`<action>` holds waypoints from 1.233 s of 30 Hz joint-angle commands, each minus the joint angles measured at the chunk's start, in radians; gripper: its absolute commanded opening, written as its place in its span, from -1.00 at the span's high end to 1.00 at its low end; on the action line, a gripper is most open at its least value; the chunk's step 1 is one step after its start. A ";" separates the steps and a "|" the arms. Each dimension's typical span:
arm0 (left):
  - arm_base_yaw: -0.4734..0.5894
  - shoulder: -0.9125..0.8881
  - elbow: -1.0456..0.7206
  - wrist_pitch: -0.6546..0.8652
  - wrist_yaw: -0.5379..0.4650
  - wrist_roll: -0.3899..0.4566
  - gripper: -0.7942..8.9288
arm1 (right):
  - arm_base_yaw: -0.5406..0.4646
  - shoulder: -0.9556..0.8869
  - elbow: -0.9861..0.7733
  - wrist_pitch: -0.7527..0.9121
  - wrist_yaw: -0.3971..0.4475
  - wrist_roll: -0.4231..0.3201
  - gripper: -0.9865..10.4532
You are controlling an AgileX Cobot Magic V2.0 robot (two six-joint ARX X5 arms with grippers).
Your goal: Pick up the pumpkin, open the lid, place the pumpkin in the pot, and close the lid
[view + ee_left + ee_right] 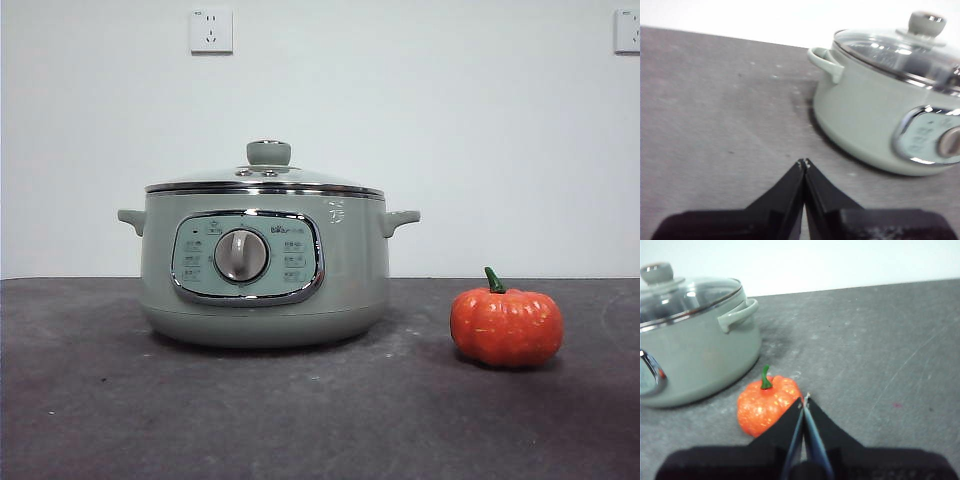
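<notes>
On the dark grey surface (100, 400), the pot (265, 270) is covered by the lid (267, 175); the pumpkin (506, 325) is set beside it, before a white wall (450, 120); both the left gripper (804, 162) and right gripper (804, 399) are seen clenched, empty.

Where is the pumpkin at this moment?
In the front view the pumpkin stands on the table at the right, apart from the pot; the shut right gripper is well short of it.
</notes>
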 commanded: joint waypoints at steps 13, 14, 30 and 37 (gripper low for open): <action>0.002 0.002 0.147 -0.076 0.098 -0.169 0.85 | 0.002 0.040 0.153 -0.014 -0.004 0.252 0.85; 0.002 0.002 0.167 -0.093 0.099 -0.169 0.85 | 0.002 0.053 0.175 -0.028 -0.003 0.252 0.85; 0.002 0.224 0.594 -0.480 0.282 0.040 0.85 | 0.003 0.470 0.770 -0.593 -0.136 -0.077 0.85; 0.002 0.401 0.824 -0.712 0.282 0.218 0.85 | 0.003 0.611 0.975 -0.840 -0.136 -0.202 0.85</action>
